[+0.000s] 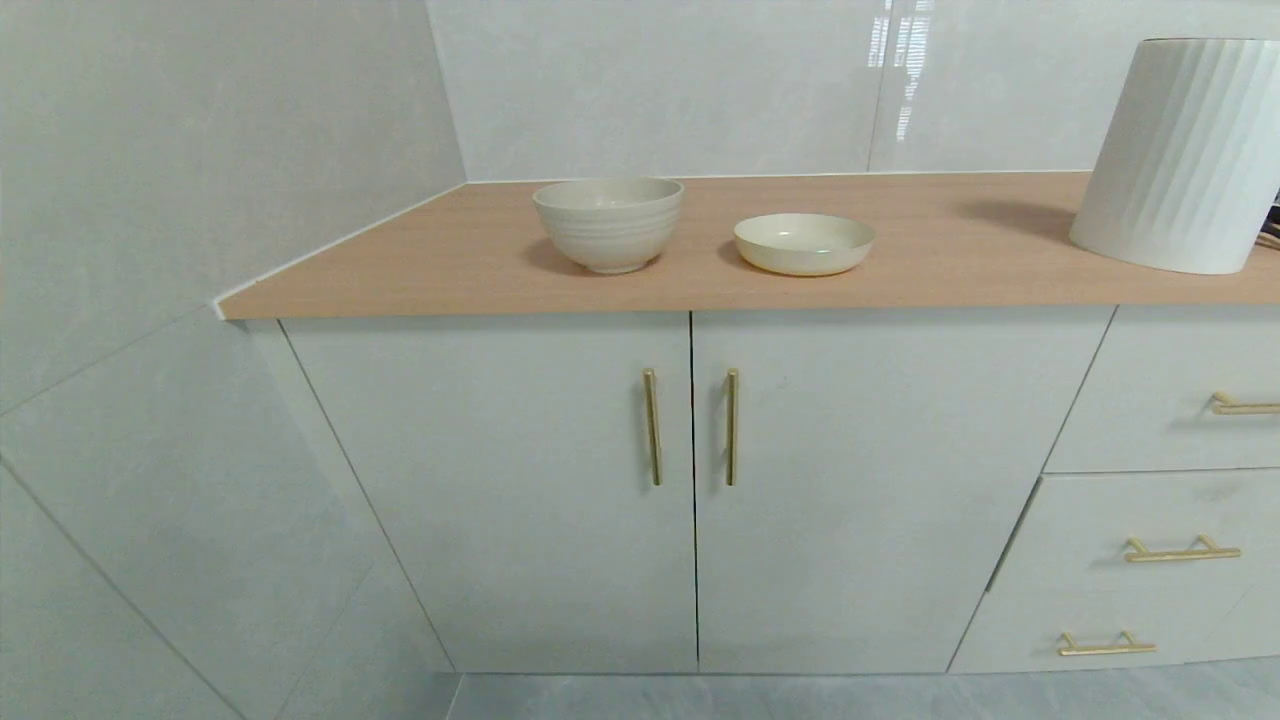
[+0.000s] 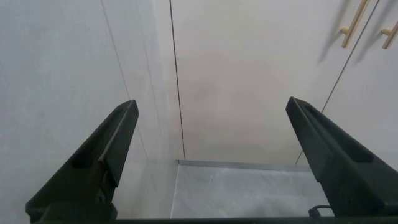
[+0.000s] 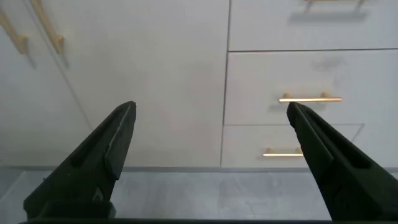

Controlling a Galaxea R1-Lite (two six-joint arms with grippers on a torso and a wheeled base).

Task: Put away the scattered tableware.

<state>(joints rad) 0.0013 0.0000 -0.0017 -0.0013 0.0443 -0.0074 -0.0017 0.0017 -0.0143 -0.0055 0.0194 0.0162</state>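
Note:
A deep ribbed beige bowl (image 1: 609, 222) stands on the wooden countertop (image 1: 450, 265), left of centre. Just right of it sits a shallow cream dish (image 1: 803, 243). Both are upright and empty. Below them the white cabinet has two shut doors with gold handles (image 1: 652, 427) (image 1: 732, 427). My left gripper (image 2: 211, 112) hangs open, low down in front of the cabinet's left door near the side wall. My right gripper (image 3: 211, 112) is also open, low in front of the drawers, with nothing between its fingers.
A tall white ribbed container (image 1: 1180, 155) stands at the counter's right end. Shut drawers with gold handles (image 1: 1182, 550) (image 3: 310, 99) lie right of the doors. A tiled wall closes the left side, and grey floor (image 2: 236, 193) runs under the cabinet.

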